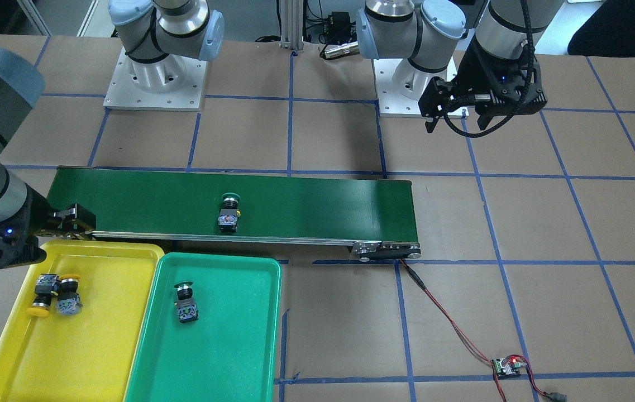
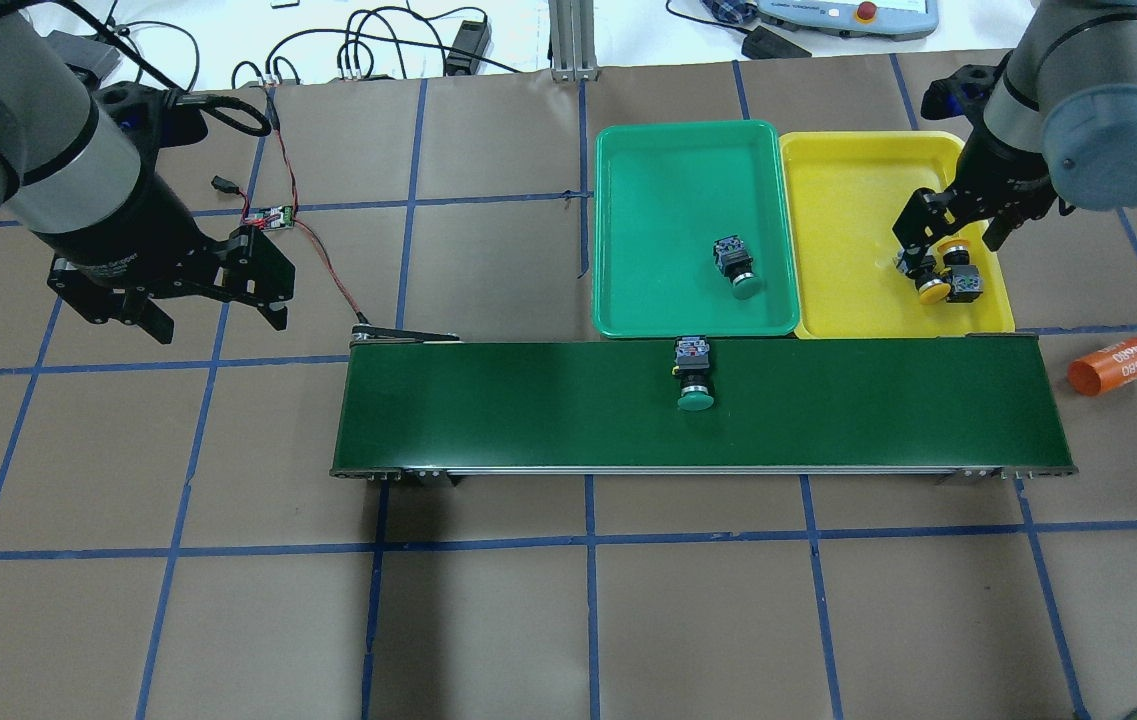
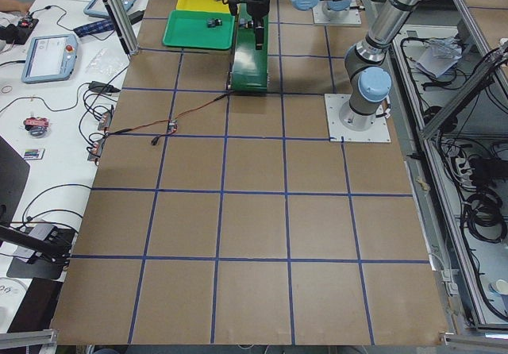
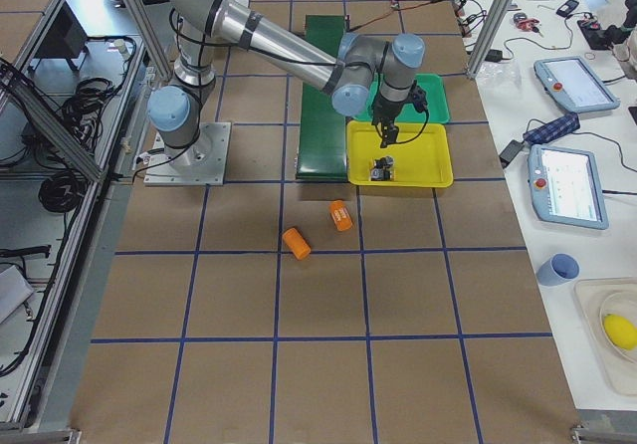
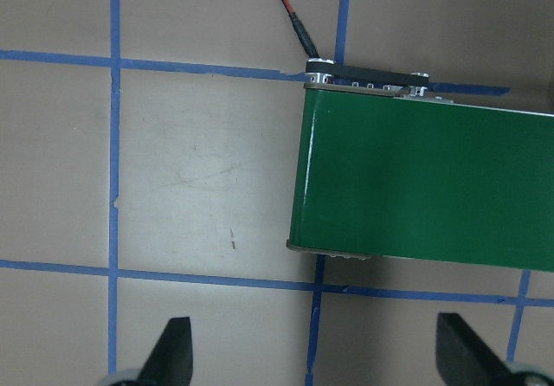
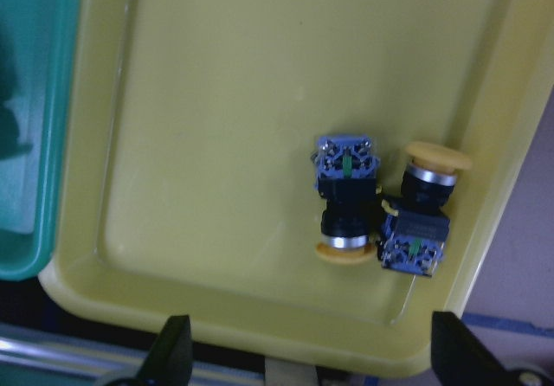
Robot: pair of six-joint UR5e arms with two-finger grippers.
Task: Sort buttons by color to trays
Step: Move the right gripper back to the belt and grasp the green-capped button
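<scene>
**Yellows sorted, one green outstanding**

My right pincer [image 6: 312,362], jaws apart and empty, hangs over two yellow-capped push-button switches [image 6: 346,202], touching, in the shallow yellow plastic tray [image 6: 208,118]. My left pincer [image 5: 316,356], likewise apart, hovers beside the dark-green conveyor belt [image 2: 528,405], where one green-capped switch [image 2: 693,374] awaits the green plastic tray [image 2: 663,180].

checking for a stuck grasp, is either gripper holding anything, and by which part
Nothing is held. Both the left gripper and right gripper are open; the yellow buttons lie loose in the yellow tray.
</scene>
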